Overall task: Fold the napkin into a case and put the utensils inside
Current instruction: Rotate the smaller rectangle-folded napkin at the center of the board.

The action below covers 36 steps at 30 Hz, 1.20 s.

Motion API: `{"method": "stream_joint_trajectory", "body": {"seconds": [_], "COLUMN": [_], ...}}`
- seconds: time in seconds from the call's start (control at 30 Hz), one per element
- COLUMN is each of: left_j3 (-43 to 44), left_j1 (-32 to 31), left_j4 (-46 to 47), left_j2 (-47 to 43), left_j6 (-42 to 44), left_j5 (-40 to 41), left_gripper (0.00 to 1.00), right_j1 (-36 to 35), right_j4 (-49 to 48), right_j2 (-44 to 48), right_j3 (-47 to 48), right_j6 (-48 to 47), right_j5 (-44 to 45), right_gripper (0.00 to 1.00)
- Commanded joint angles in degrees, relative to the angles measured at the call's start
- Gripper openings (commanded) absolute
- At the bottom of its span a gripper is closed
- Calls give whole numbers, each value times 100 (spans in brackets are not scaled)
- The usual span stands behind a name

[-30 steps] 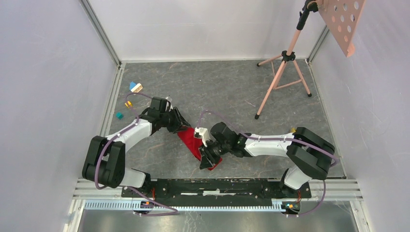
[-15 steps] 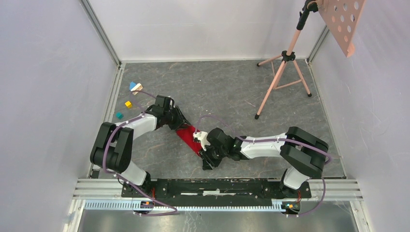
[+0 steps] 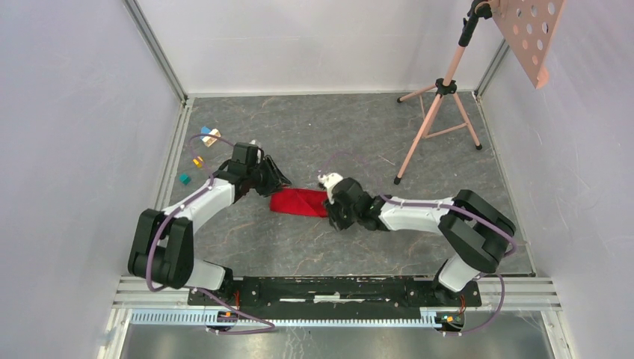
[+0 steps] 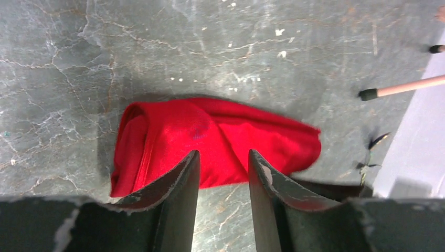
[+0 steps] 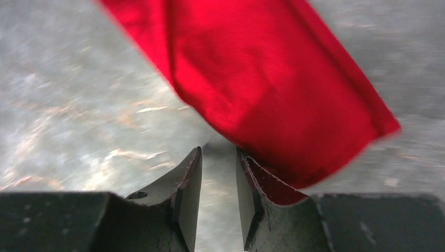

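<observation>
The red napkin (image 3: 297, 202) lies on the grey floor as a narrow folded bundle, running left to right. It shows rumpled in the left wrist view (image 4: 210, 139) and blurred in the right wrist view (image 5: 273, 89). My left gripper (image 3: 278, 184) is at the bundle's left far side. In its wrist view the left gripper (image 4: 223, 155) is open, with bare floor between the fingers and the cloth just past the tips. My right gripper (image 3: 328, 207) is at the bundle's right end. In its wrist view the right gripper (image 5: 218, 153) is narrowly open and empty. No utensils are in view.
Small coloured blocks (image 3: 210, 136) lie at the far left, with a yellow one (image 3: 198, 161) and a teal one (image 3: 184, 179) near the left rail. A pink tripod stand (image 3: 441, 90) stands at the far right; one foot (image 4: 370, 94) shows near the cloth.
The napkin has swung from a diagonal to a left-right line and sits farther from the near edge. My right gripper moved back and down with it; my left gripper shifted slightly.
</observation>
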<state>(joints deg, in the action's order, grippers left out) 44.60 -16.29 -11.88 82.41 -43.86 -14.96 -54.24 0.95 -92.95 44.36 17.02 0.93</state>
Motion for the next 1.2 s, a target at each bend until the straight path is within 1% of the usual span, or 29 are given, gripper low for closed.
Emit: {"method": "stream_joint_trajectory", "body": {"seconds": [0.0, 0.07, 0.17, 0.23, 0.27, 0.33, 0.37, 0.4, 0.5, 0.6, 0.73, 0.83, 0.97, 1.07, 1.17], "left_j3": [166, 223, 233, 260, 253, 131, 64, -17, -136, -349, -702, -876, -1017, -1117, -1211], "left_j1": [39, 39, 39, 40, 32, 8, -9, -37, -152, -318, -505, -568, -618, -627, -628], "left_j4": [-288, -383, -379, -380, -372, -231, -135, -78, -32, 132, 143, 97, 89, -43, -258], "left_j2": [-594, -621, -526, -372, -306, -261, -296, -341, -457, -486, -692, -714, -609, -743, -1012], "left_j6": [68, 110, 176, 268, 296, 274, 249, 246, 341, 361, 332, 330, 334, 346, 427], "left_j5": [170, 77, -157, -397, -551, -701, -768, -802, -904, -1173, -1006, -896, -772, -565, -335], "left_gripper": [48, 51, 54, 56, 57, 58, 59, 60, 64, 65, 64, 64, 61, 60, 60], "right_j1": [767, 1111, 1570, 1834, 1932, 2046, 2065, 2082, 2117, 2171, 2201, 2290, 2491, 2519, 2516], "right_j4": [175, -49, -52, -58, -33, 257, 410, 427, 192, 17, -725, -1246, -2003, -2148, -2319], "right_j2": [-325, -715, -1415, -1837, -2052, -2497, -2588, -2578, -2206, -1878, -1423, -1247, -1247, -1381, -1348], "right_j3": [201, 581, 1406, 2110, 2429, 3154, 3419, 3468, 3063, 2583, 1757, 1375, 1119, 1213, 1090], "right_j6": [-504, -640, -779, -808, -828, -860, -874, -863, -650, -377, 69, 435, 992, 1165, 1262], "right_j5": [398, 267, 185, -153, -482, -920, -1059, -1130, -1255, -1840, -2495, -2751, -3064, -3229, -3233], "right_gripper": [37, 37, 39, 40, 40, 41, 42, 43, 53, 56, 59, 63, 65, 66, 66]}}
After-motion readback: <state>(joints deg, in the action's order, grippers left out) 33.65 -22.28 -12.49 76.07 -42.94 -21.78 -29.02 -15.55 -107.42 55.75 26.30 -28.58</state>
